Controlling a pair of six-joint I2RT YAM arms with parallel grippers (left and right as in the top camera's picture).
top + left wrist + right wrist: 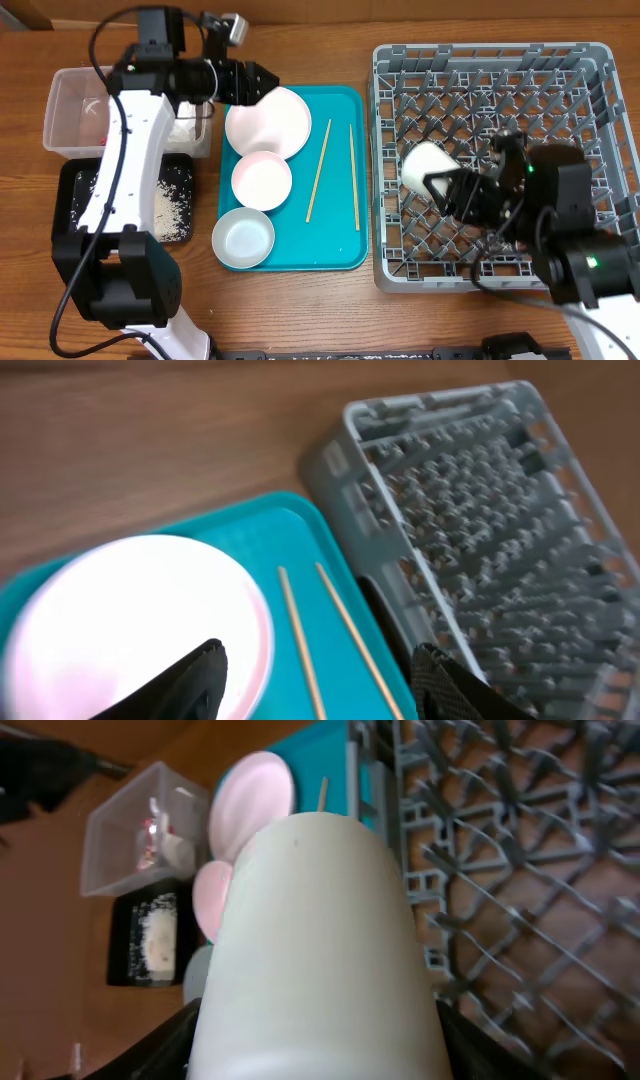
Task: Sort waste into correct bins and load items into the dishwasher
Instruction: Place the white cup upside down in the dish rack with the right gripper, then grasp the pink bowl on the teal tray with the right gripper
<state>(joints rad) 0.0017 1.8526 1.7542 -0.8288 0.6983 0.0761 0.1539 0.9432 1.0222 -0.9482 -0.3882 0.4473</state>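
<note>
Loading the dishwasher point(590, 60), judging by the layout: pinching the small white cup point(425, 165) in the right hand point(452, 190), hanging over the rack's nine o'clock side. Holding the left hand point(268, 82) spread above the round white plate point(275, 125) at the eleven o'clock corner of the teal tray point(340, 250). Probably calling next for lowering the cup between pegs, mouth down, then letting go without tipping it over.

two bowls point(262, 180), two chopsticks point(318, 170), one plate point(268, 122), cup point(428, 170)
</note>
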